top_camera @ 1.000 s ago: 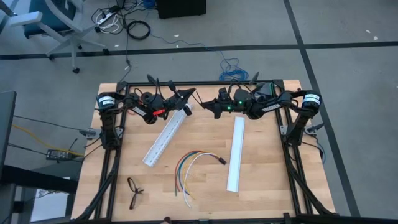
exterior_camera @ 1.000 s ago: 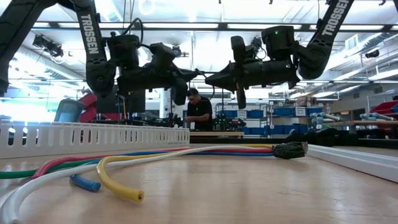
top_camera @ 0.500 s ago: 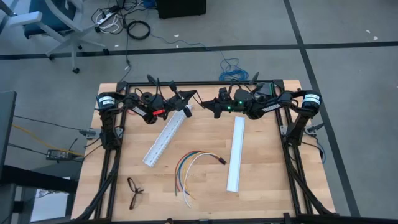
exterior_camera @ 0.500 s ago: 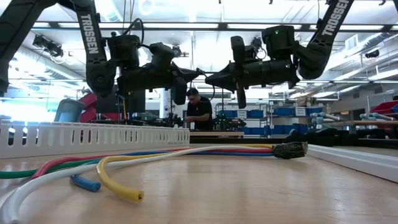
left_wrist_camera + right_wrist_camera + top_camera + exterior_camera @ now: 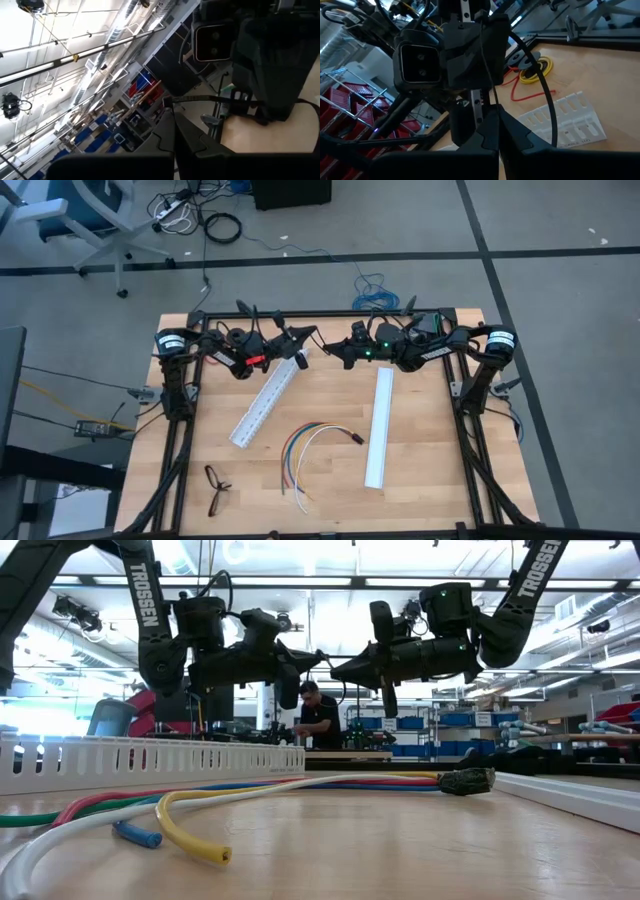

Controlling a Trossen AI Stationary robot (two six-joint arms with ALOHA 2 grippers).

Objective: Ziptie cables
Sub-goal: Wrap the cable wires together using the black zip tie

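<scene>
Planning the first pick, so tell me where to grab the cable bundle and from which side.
Grip the cables just behind the small black connector, where the wires run tight together; farther back they fan into loose ends. They lie flat on the table, clear of both white rails, so coming straight down from above looks best.

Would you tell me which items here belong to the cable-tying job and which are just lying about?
Job: cables; ziptie, not clearly seen.
Lying about: angled white rail; straight white rail; red and yellow wire; small black item.
</scene>
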